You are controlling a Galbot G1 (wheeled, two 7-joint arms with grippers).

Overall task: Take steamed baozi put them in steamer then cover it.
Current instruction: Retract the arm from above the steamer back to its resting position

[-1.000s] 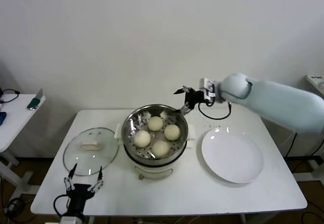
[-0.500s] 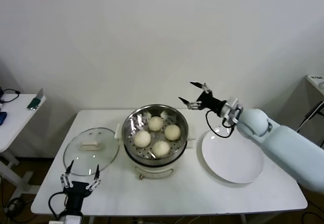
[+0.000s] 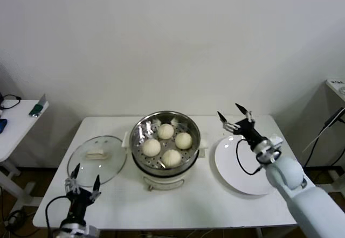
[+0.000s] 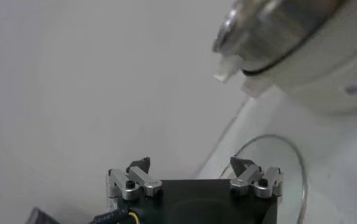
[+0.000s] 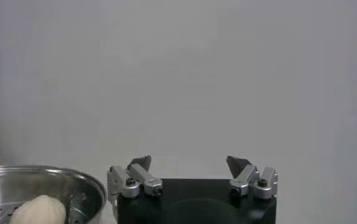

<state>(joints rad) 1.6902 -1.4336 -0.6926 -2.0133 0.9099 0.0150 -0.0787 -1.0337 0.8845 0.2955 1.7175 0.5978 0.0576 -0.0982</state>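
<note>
a: left gripper (image 3: 82, 177) hung well above the table's (image 3: 226, 205) front-left edge, fingers apart, nothing between them. the cover (image 3: 97, 160) lay flat just beyond it, away from the robot and a touch toward the steamer, so it was the close arm.

b: handle orientation?

a: the cover handle (image 3: 96, 154) was oblong, long axis running roughly left-right in the head view. judgement: the fingers would want to straddle its short side, closing front-to-back.

b: right side?

a: right gripper (image 3: 235, 119) hung above the far edge of the plate (image 3: 248, 165), fingers spread, empty. well apart from the cover, with the steamer (image 3: 165, 141) between them. wrong arm for the lid.

b: baozi?

a: all four steamed baozi (image 3: 167, 145) sat on the steamer's perforated floor, none on the plate. the steamer stood centre table, just beside the cover's right rim, uncovered. judgement: only the covering step was left, a lift and a short carry toward the right.
</note>
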